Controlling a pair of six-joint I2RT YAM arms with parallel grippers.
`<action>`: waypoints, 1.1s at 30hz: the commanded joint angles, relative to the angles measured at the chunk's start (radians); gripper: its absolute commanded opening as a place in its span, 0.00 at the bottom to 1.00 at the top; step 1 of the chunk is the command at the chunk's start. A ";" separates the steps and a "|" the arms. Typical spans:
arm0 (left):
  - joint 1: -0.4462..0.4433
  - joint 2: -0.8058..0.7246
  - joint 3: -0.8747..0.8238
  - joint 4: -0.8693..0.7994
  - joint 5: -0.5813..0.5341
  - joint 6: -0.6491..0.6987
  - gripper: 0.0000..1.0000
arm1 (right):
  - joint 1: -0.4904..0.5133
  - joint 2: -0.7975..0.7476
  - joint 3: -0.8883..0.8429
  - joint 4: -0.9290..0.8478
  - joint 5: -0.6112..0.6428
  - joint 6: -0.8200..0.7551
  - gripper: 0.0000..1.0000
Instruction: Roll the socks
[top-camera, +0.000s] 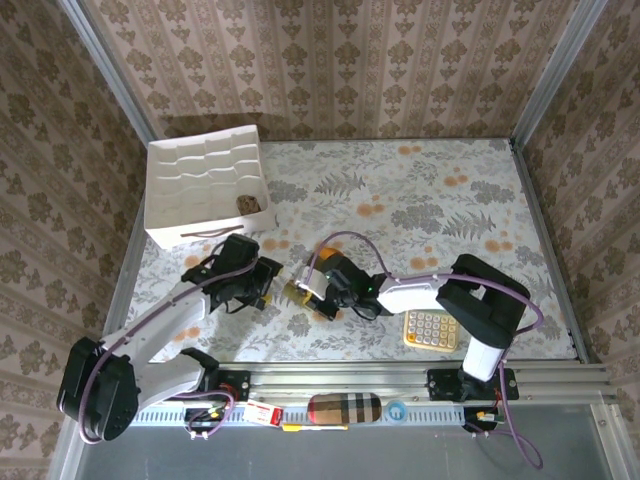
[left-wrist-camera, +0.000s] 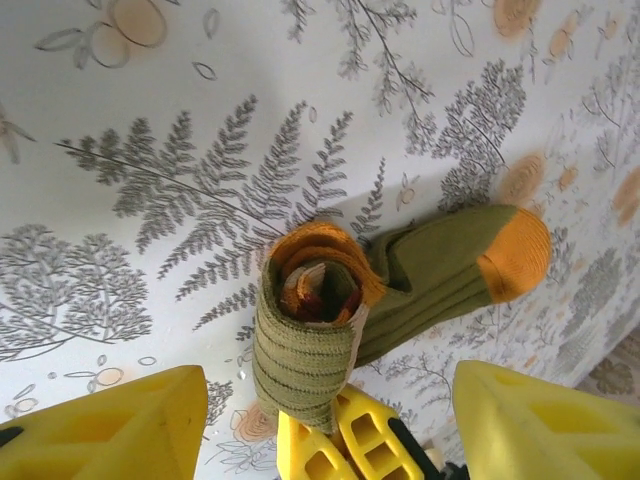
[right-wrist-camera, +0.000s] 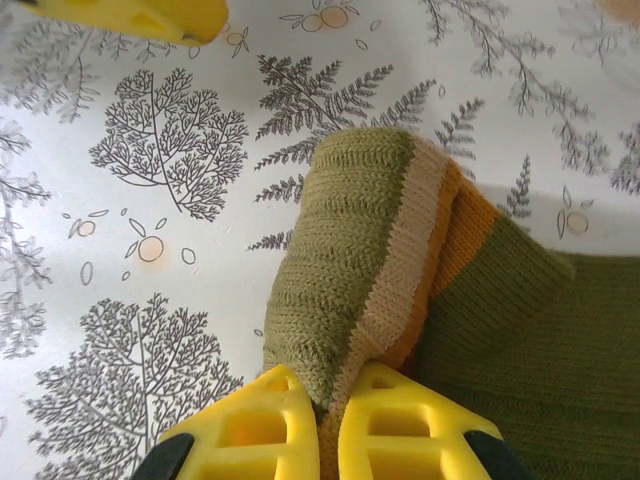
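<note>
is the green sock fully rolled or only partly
Partly rolled: the olive green sock is coiled at one end, pinched by the right gripper, while its orange toe lies flat.

An olive green knitted sock (left-wrist-camera: 420, 270) with an orange toe is lying on the fern-printed bench (left-wrist-camera: 150, 130), partly rolled. Its cuff end is standing up as a tight roll with cream and orange stripes, while the toe end is lying flat. Orange and olive green sock fabric (left-wrist-camera: 312, 288) is showing inside the roll's core.
</note>
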 joint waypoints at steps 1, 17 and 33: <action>-0.035 0.006 -0.024 0.090 -0.005 0.048 0.64 | -0.056 0.059 -0.064 -0.195 -0.143 0.083 0.00; -0.131 0.264 -0.018 0.328 0.005 0.125 0.61 | -0.194 0.154 -0.094 -0.119 -0.331 0.217 0.00; -0.142 0.364 0.053 0.001 0.026 0.073 0.00 | -0.209 0.158 -0.001 -0.251 -0.272 0.135 0.01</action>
